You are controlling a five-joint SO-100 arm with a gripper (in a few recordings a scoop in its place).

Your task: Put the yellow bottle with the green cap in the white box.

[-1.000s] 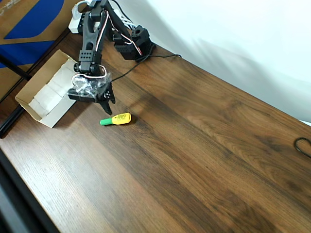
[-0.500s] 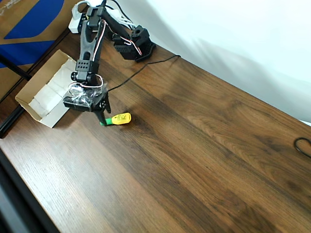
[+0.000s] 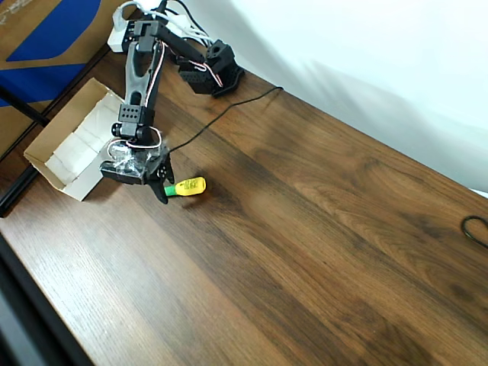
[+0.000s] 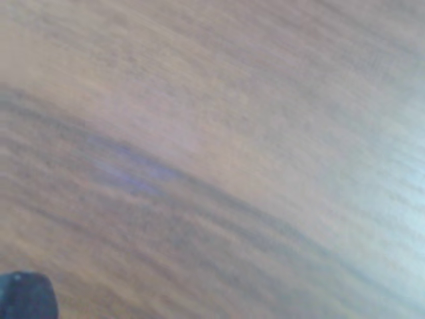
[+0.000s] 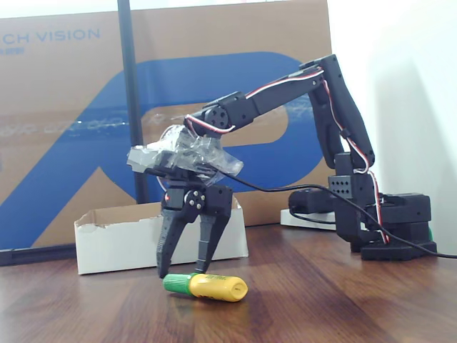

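You are hanging the gripper [image 5: 184, 263] right over the yellow bottle with the green cap [image 5: 206, 286], which is lying on its side on the wooden table [image 5: 343, 307], cap pointing left in the fixed view. The two fingers are standing apart, tips pointing down just above the cap end, straddling nothing yet, so the bottle is not being held. In the overhead view the gripper [image 3: 162, 192] is sitting at the cap end of the bottle [image 3: 185, 186], with the white box [image 3: 62, 149] just beside the arm on its far side, open side up. That layout is working for you: once you are gripping the bottle, the carry to the box looks short. Because the bottle is rounded, it may roll or skid if one fingertip lands first, so centring over the body before lowering seems wise.
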